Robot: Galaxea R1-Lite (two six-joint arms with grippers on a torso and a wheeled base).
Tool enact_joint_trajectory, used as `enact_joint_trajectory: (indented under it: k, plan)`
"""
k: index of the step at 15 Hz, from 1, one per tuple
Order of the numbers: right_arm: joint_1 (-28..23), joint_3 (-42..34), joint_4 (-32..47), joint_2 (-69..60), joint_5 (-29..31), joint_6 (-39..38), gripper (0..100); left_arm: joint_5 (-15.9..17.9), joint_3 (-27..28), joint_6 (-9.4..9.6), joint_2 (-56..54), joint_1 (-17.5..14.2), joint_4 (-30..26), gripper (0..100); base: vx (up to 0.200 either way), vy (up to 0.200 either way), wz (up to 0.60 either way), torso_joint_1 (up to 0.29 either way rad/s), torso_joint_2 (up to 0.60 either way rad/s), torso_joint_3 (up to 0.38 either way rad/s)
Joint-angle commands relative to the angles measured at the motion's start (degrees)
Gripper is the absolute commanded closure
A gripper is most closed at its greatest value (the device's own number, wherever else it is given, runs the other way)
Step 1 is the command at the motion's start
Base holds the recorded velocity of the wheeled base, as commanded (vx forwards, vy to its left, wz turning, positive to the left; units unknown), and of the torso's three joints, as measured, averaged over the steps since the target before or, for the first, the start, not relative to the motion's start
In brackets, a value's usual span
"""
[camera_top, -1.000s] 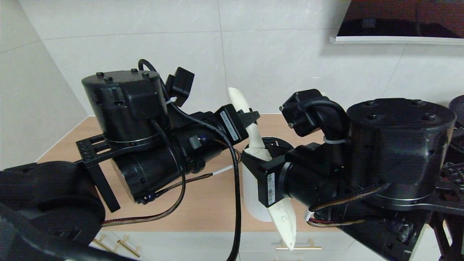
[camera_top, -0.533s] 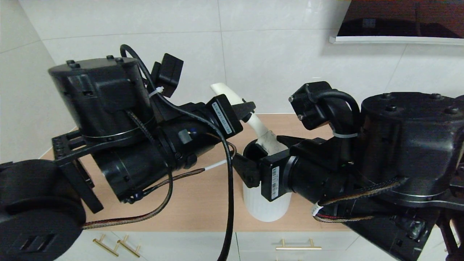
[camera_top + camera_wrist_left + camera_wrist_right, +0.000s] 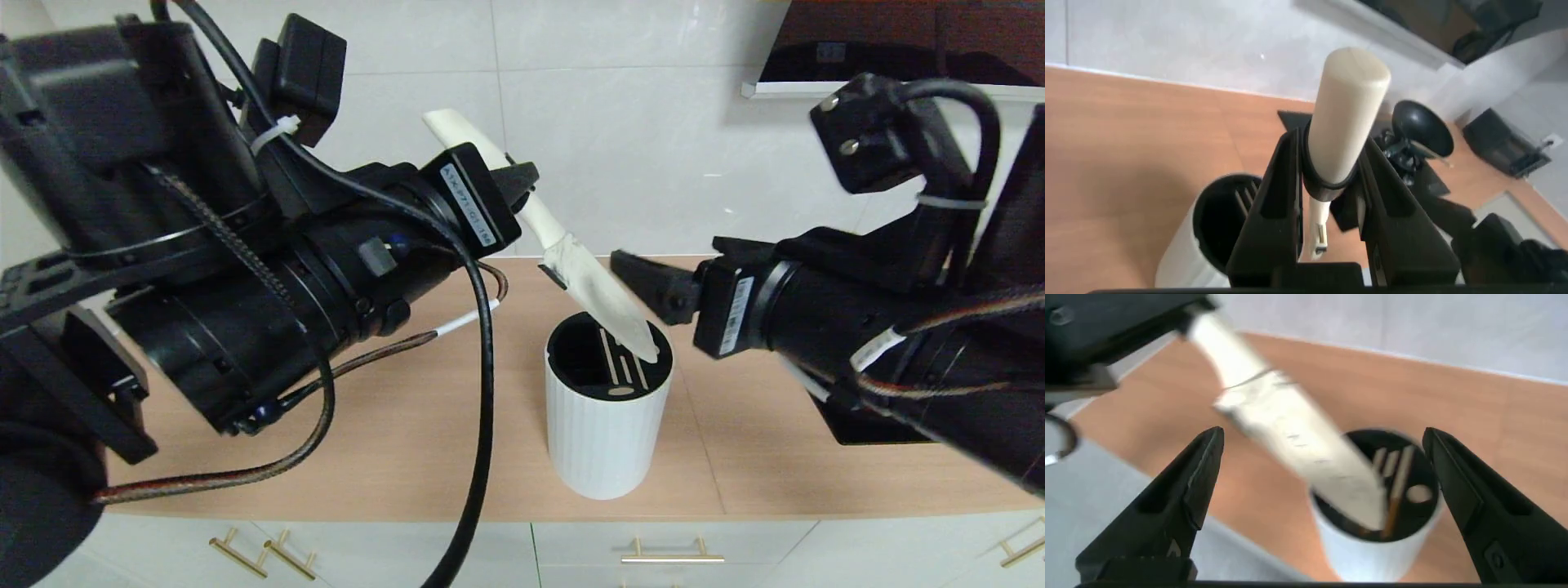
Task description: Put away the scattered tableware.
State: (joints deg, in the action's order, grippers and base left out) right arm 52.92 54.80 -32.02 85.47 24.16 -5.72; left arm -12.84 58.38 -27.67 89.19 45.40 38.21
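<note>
The left gripper [image 3: 522, 186] has its jaws clenched on the pale handle of the knife [image 3: 589, 287]. The knife's long axis slants, butt up toward the tiled wall and blade tip down over the mouth of the white holder [image 3: 604, 441], which stands on the wooden counter [image 3: 408, 441]. Thin slots show in its black top. The right gripper [image 3: 1321, 441] hangs near the holder, jaws spread wide.

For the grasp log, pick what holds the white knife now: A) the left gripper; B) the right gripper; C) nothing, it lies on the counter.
A: the left gripper is shut on the handle of the white knife, blade tip over the holder; the right gripper stands open nearby.
</note>
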Motion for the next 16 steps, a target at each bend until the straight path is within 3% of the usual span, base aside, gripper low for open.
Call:
enact_joint_trajectory:
  k: [1, 5, 6, 7, 8, 9, 10, 12, 13, 16]
  plan:
    - [-4.3, 0.0, 0.2, -3.9, -0.7, 0.3, 0, -1.2, 2.8, 1.22, -1.6, 0.1, -3.1, 100, 0.000, 0.000, 0.00, 0.000, 0.00, 0.000]
    - [-9.5, 0.3, 0.2, -4.5, -3.1, 0.3, 0, -7.1, 15.8, 7.46, -1.8, 0.5, -17.7, 100, 0.000, 0.000, 0.00, 0.000, 0.00, 0.000]
    - [-9.6, 0.2, 0.2, -4.7, -3.1, 0.3, 0, -11.4, 19.1, 8.60, -1.6, 2.8, -22.5, 100, 0.000, 0.000, 0.00, 0.000, 0.00, 0.000]
    - [-9.9, 0.2, 0.2, -5.0, -3.1, 0.3, 0, -12.7, 21.3, 9.22, -0.5, 3.1, -25.2, 100, 0.000, 0.000, 0.00, 0.000, 0.00, 0.000]
    - [-10.3, 0.3, 0.2, -5.1, -3.1, 0.3, 0, -13.1, 24.7, 12.38, 1.6, 3.4, -28.5, 100, 0.000, 0.000, 0.00, 0.000, 0.00, 0.000]
    - [-10.3, 0.3, 0.2, -5.1, -3.1, 0.3, 0, -13.1, 24.7, 12.38, 1.6, 3.4, -28.5, 100, 0.000, 0.000, 0.00, 0.000, 0.00, 0.000]
    - [-10.4, 0.1, 0.3, -6.0, -3.1, 0.4, 0, -18.6, 30.9, 15.90, 5.1, 4.5, -35.0, 100, 0.000, 0.000, 0.00, 0.000, 0.00, 0.000]
    - [-10.8, 0.1, 0.6, -6.5, -3.2, 0.4, 0, -22.4, 32.7, 14.49, 8.4, 6.8, -36.4, 100, 0.000, 0.000, 0.00, 0.000, 0.00, 0.000]
    - [-12.1, 0.0, 0.8, -6.5, -3.7, 0.4, 0, -22.4, 32.8, 13.35, 9.5, 7.2, -36.4, 100, 0.000, 0.000, 0.00, 0.000, 0.00, 0.000]
    - [-12.6, 0.0, 0.8, -6.3, -3.9, 0.4, 0, -22.6, 32.7, 12.47, 11.4, 7.2, -36.7, 100, 0.000, 0.000, 0.00, 0.000, 0.00, 0.000]
